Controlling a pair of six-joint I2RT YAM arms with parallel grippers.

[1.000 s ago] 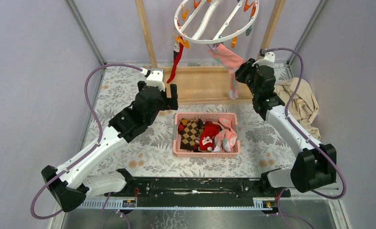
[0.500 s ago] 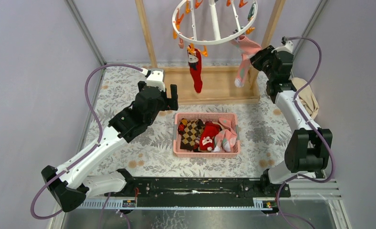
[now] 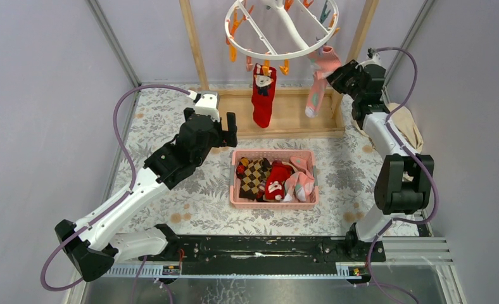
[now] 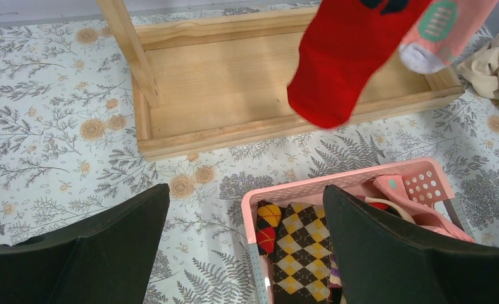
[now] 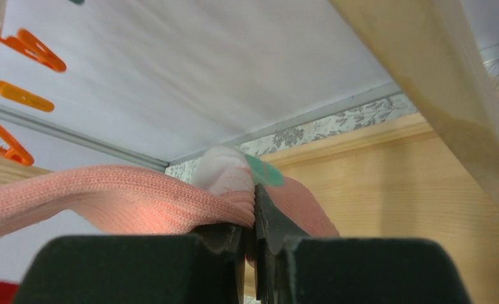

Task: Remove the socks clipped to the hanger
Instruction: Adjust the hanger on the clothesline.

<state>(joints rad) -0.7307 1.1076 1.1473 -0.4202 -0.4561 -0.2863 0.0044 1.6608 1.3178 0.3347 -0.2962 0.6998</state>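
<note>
Nearest us, at the middle of the desk, the pink basket (image 3: 273, 204) already holds argyle, red and pink socks. Just to its left, toward the left edge, the left gripper (image 4: 246, 193) hangs released, its fingers wide apart and holding nothing.

Beyond the basket, along the far edge, lies the wooden frame (image 3: 285, 120). The red sock (image 3: 261, 95) dangles over it from a clip on the hanger (image 3: 292, 30).

Toward the far right corner, the right gripper (image 5: 255, 212) is clenched on the pink sock (image 3: 315, 88), biting the fabric near the middle, well below its clip. Near the right edge lies a beige cloth (image 3: 402, 126).

We judge the step in hand to be pulling this pink sock free. The ring hangs loose and tilted, so we should draw steadily down and away along the sock's own length. A sideways tug would only swing the hanger. We should keep the bite firm until the clip lets go, then carry the sock over the basket.

The pink sock's long axis runs nearly upright, leaning slightly. Its top is pinned at the ring's right rim and its free end points down at the frame's base.
</note>
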